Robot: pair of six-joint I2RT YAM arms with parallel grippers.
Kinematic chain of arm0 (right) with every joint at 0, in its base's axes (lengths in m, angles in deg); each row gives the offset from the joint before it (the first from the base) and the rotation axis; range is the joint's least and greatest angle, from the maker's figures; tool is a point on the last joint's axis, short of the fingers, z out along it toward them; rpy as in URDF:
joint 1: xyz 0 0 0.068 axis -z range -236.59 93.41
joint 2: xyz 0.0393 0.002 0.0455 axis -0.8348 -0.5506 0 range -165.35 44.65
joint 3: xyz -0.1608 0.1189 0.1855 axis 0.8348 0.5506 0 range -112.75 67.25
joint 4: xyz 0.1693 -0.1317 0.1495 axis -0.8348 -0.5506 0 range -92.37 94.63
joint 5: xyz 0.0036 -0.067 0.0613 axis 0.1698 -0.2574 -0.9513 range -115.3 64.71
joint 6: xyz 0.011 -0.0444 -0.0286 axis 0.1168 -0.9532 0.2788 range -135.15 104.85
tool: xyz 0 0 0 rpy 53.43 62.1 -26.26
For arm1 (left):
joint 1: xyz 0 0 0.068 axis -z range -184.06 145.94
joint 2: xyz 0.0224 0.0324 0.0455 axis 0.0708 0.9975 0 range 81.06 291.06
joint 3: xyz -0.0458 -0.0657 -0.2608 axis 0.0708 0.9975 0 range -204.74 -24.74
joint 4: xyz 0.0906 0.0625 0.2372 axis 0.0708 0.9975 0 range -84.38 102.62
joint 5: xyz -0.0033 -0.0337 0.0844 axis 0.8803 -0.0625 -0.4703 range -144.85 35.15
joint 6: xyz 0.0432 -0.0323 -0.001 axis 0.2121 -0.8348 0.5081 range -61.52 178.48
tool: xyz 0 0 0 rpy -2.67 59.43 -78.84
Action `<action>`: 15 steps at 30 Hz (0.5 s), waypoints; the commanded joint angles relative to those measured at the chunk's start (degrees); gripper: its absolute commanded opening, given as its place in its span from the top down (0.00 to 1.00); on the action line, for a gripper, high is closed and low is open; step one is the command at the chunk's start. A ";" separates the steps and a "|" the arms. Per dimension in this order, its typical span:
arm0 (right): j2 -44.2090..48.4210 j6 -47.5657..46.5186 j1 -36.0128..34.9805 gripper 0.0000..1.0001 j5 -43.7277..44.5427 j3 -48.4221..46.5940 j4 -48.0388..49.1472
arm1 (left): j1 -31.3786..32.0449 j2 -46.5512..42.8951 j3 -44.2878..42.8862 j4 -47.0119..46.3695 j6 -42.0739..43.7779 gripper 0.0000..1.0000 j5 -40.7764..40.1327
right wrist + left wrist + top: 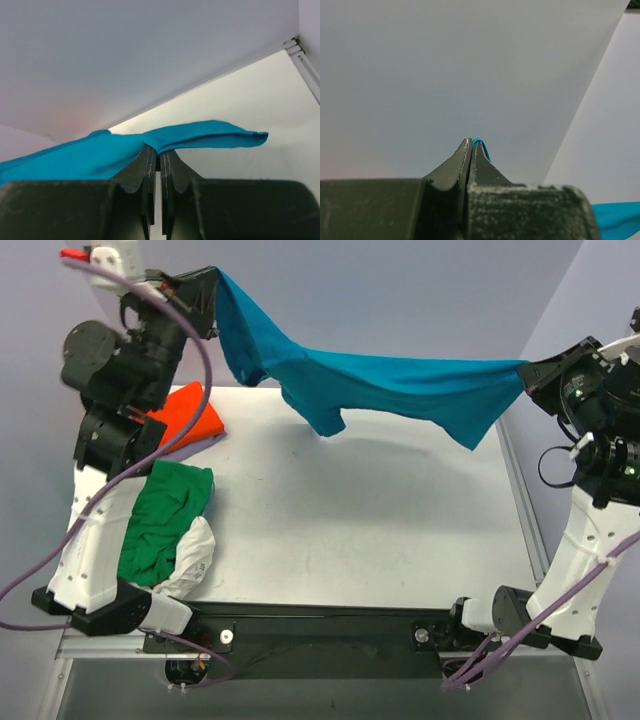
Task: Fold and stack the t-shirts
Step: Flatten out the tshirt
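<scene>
A teal-blue t-shirt point(390, 385) hangs stretched in the air above the far half of the table, sagging in the middle. My left gripper point(212, 285) is shut on its left end, high at the back left; a sliver of teal cloth point(481, 145) shows over the pinched fingertips. My right gripper point(527, 370) is shut on the right end, and the teal cloth point(200, 136) drapes across its tips point(160, 152). An orange t-shirt point(190, 415) lies at the left behind the left arm. A green t-shirt point(165, 515) lies crumpled on a white t-shirt point(195, 555) at the near left.
The white table point(380, 530) has a metal rail along its right edge point(525, 510). Both arm bases stand on a black bar at the near edge point(330, 625). A purple wall rises behind the table.
</scene>
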 commanded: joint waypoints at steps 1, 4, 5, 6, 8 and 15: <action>4.69 -2.94 0.04 1.00 3.75 -0.77 4.00 | 0.76 -4.77 2.82 -6.64 -0.25 1.00 0.85; 8.21 -4.26 0.04 1.00 6.91 -0.41 4.97 | 1.12 -7.85 4.50 -7.69 -1.14 1.00 0.32; 9.43 -4.53 0.04 1.00 8.14 -0.41 5.14 | 1.20 -8.64 4.41 -7.78 -1.23 1.00 0.32; 10.05 -4.88 0.04 1.00 8.67 -0.41 5.67 | 1.12 -8.82 4.07 -7.96 -1.14 1.00 0.41; 11.28 -5.84 0.13 1.00 9.82 -0.41 6.11 | 1.12 -8.56 1.79 -8.05 -0.79 1.00 0.76; 9.63 -7.34 0.04 1.00 14.30 5.20 7.07 | 1.20 -0.75 -5.77 -8.48 1.14 1.00 2.25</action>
